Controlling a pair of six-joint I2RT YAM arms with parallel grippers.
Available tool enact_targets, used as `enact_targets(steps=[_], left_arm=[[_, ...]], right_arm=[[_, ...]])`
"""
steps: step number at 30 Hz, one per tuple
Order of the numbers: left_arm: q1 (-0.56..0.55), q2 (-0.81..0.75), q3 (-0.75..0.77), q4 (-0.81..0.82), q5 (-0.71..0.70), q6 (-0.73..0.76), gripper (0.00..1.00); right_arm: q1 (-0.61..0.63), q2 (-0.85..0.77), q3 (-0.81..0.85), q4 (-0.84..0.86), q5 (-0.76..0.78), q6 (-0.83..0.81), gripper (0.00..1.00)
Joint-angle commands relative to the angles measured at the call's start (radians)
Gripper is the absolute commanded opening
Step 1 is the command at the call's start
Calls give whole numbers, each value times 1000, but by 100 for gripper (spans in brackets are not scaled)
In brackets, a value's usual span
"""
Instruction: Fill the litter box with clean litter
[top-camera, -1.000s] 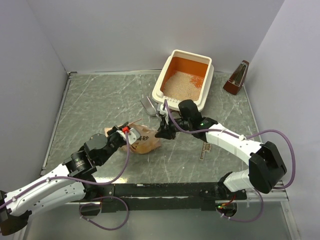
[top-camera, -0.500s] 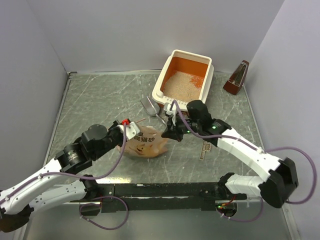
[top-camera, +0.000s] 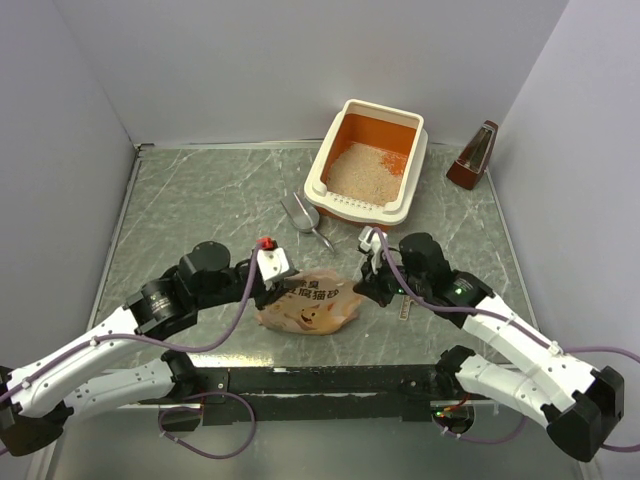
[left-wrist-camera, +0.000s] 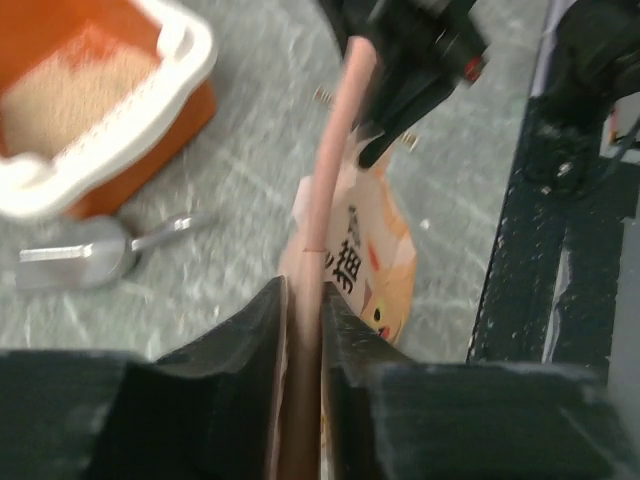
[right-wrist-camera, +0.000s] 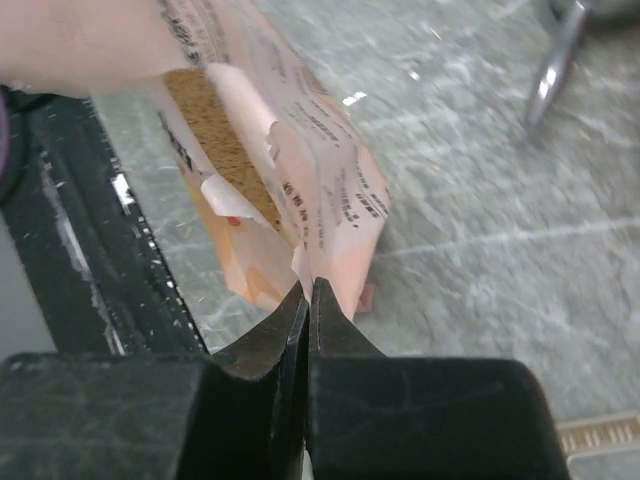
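The litter box (top-camera: 412, 172), cream outside and orange inside, stands at the back right with pale clean litter (top-camera: 352, 170) covering part of its floor. A peach-pink cat-print bag (top-camera: 305, 305) lies stretched between the two grippers near the front of the table. My left gripper (top-camera: 275, 290) is opening at the bag's left edge; in the left wrist view the pink film fills the narrow gap at my left gripper (left-wrist-camera: 303, 290). My right gripper (right-wrist-camera: 308, 288) is shut on the bag's (right-wrist-camera: 290, 170) right corner. Brownish granules (right-wrist-camera: 215, 130) show through the bag's torn mouth.
A grey metal scoop (top-camera: 300, 212) lies in front of the litter box. A brown wedge-shaped object (top-camera: 473, 157) stands at the back right. A small pale strip (top-camera: 403, 305) lies by the right arm. The black base rail (top-camera: 320, 380) runs along the near edge.
The right gripper has shut on the bag's right end. Both arms have drawn back toward the near edge, pulling the bag right and stretching it out flat.
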Motion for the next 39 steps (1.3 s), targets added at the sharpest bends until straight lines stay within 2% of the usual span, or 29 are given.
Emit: enact_targets(steps=[1, 3, 7, 8, 10, 11, 15, 18, 24, 29, 34, 39], left_arm=[[1, -44, -39, 155, 121, -56, 39], [-1, -66, -57, 139, 103, -62, 50], [-1, -176, -112, 143, -32, -110, 65], [-1, -197, -123, 145, -126, -124, 67], [1, -257, -155, 151, -194, -158, 68], [-1, -276, -165, 154, -315, -165, 68], [-1, -362, -246, 191, -519, -282, 70], [-1, -405, -312, 223, -573, -306, 74], [-1, -379, -384, 273, -519, -345, 77], [1, -428, -474, 363, -485, -326, 83], [7, -396, -497, 436, -439, -314, 86], [40, -354, -536, 585, -364, -293, 86]], right_arm=[[-10, -71, -35, 2, 160, 81, 0], [-10, -89, -52, 14, 163, 110, 0], [-11, -117, -90, 43, 168, 136, 0], [-10, -123, -99, 49, 174, 142, 0], [-13, -146, -109, 71, 183, 142, 0], [-11, -152, -116, 74, 186, 168, 0], [-11, -180, -124, 75, 185, 181, 0], [-11, -186, -129, 84, 160, 185, 0], [-11, -192, -133, 100, 122, 196, 0], [-10, -203, -153, 124, 80, 210, 0], [-11, -208, -167, 134, 54, 224, 0], [-11, -224, -191, 147, 33, 242, 0]])
